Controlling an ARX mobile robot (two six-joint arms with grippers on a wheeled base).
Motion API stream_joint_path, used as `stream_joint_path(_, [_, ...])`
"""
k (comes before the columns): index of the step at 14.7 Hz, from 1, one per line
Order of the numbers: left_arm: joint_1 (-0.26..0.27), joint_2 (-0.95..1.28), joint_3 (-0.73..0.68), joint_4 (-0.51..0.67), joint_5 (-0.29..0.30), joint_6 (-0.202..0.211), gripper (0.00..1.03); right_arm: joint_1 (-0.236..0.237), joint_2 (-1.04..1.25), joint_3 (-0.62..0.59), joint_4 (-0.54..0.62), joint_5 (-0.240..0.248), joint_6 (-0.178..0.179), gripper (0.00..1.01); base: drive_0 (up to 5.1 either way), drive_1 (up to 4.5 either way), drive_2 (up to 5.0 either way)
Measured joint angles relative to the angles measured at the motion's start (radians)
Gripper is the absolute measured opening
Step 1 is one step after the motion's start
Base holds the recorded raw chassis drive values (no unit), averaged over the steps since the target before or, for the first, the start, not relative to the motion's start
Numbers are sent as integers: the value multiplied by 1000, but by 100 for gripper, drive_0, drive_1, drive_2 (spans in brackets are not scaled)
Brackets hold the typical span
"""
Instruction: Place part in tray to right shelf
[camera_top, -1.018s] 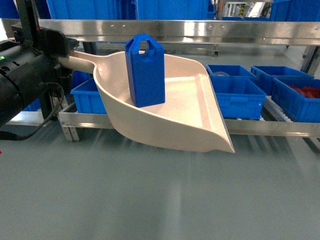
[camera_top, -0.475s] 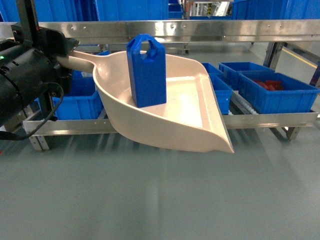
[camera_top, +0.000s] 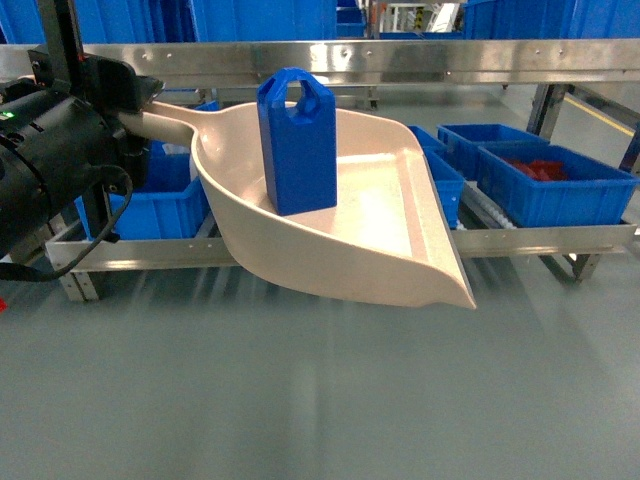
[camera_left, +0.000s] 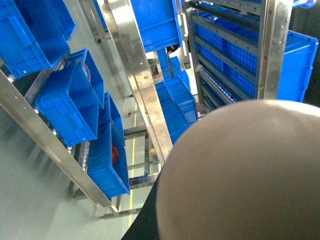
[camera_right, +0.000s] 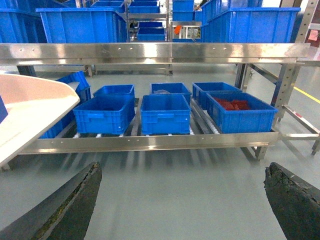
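Warehouse: steel roller racks (camera_right: 150, 142), blue crates (camera_right: 165, 114)

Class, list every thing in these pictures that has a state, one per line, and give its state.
Part: upright, standing in the tray.
Tray: held off the floor by its handle, carrying the part.
Left hand: at the tray's handle; its fingers are hidden.
Right hand: open, empty.
Shelf: loaded with blue crates.
Right crate: open-topped, red items inside.
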Motion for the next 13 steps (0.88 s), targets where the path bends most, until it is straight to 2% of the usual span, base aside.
stream_joint_path(13, [0,0,0,0,0,0,12,0,0,0,0,0,0,98,0,0,0])
